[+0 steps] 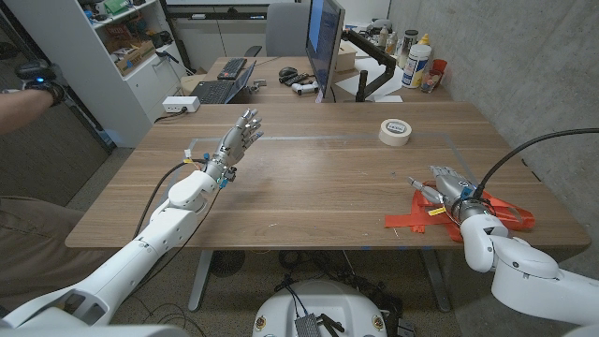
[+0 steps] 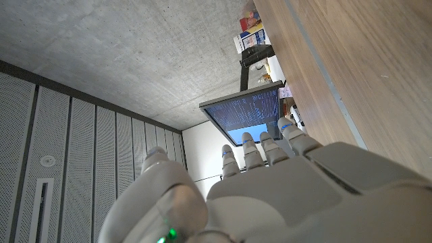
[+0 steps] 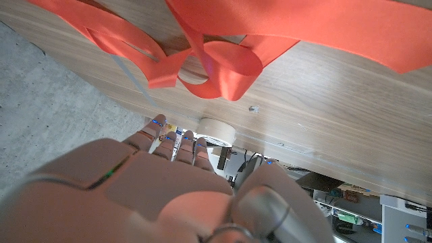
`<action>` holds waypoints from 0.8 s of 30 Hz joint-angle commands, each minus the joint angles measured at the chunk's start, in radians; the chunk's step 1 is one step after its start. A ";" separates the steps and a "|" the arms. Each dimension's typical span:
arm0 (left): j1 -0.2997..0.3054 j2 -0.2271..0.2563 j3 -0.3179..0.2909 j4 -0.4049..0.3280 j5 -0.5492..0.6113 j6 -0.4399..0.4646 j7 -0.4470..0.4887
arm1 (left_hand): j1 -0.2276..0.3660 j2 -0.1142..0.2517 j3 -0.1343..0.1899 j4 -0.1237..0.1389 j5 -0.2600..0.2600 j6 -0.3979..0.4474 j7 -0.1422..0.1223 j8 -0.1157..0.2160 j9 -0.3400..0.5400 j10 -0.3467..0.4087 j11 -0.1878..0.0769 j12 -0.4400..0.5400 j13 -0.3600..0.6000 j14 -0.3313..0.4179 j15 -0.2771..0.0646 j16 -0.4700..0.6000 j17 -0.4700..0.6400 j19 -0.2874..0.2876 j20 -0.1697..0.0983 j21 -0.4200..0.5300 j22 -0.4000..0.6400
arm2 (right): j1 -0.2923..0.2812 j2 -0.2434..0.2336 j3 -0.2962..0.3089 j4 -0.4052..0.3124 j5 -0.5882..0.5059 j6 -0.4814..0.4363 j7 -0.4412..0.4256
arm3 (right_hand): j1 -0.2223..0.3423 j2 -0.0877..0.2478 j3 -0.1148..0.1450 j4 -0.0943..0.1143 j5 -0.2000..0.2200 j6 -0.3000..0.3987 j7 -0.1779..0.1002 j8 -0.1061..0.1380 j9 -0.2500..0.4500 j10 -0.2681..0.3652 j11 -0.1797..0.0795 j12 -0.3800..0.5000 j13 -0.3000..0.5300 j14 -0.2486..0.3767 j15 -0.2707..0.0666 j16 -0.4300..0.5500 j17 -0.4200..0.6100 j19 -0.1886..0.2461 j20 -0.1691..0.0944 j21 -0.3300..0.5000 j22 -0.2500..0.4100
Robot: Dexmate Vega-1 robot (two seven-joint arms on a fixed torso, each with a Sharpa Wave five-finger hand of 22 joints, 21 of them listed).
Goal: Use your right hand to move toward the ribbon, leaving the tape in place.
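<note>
Looked like matt, smooth brown wood grain across the table. Glossy, satin-like orange cloth in the ribbon at the near right. Pale, matt paper on the tape roll farther off. Smooth silver-grey surface, faintly glossy, over the right hand and left hand.

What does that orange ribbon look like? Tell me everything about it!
The ribbon is bright orange-red, flat and glossy, like satin. It lies loose in a tangled heap of loops and trailing strips on the wooden table, near its front right corner. The right wrist view shows curls standing up off the wood, one forming an open loop. The right hand is over its left part; whether the fingers actually touch it is unclear. The roll of tape sits well apart, farther back.
</note>
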 commanded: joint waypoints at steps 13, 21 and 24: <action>0.009 0.001 0.001 -0.014 0.016 0.004 0.028 | 0.008 0.004 -0.001 -0.012 0.006 0.006 -0.009 0.001 0.003 0.010 -0.001 0.005 0.005 -0.003 -0.059 0.007 0.002 0.007 -0.011 0.006 0.003 | 0.007 -0.021 -0.014 0.021 0.063 0.018 -0.045 | 0.017 -0.005 -0.002 -0.011 0.010 0.015 -0.003 0.003 0.004 0.011 -0.005 0.002 0.002 0.013 -0.070 0.001 0.000 0.003 0.000 -0.002 0.003; 0.023 0.010 0.000 -0.038 0.020 0.013 0.043 | 0.009 0.005 -0.001 -0.013 0.006 0.005 -0.008 0.001 0.003 0.011 0.000 0.005 0.005 -0.003 -0.059 0.007 0.002 0.008 -0.011 0.006 0.003 | -0.012 -0.028 0.006 0.034 0.091 0.040 -0.067 | 0.019 -0.005 -0.002 -0.012 0.011 0.014 -0.004 0.003 0.004 0.011 -0.005 0.002 0.002 0.013 -0.071 0.000 0.000 0.004 0.001 -0.002 0.003; 0.026 0.012 -0.001 -0.043 0.022 0.014 0.047 | 0.009 0.005 -0.001 -0.014 0.006 0.006 -0.007 0.001 0.003 0.011 0.000 0.005 0.005 -0.004 -0.059 0.006 0.002 0.008 -0.011 0.006 0.003 | -0.013 -0.026 0.005 0.042 0.097 0.048 -0.071 | 0.019 -0.005 -0.002 -0.012 0.011 0.014 -0.003 0.002 0.004 0.011 -0.005 0.002 0.002 0.013 -0.071 0.000 0.000 0.004 0.001 -0.002 0.003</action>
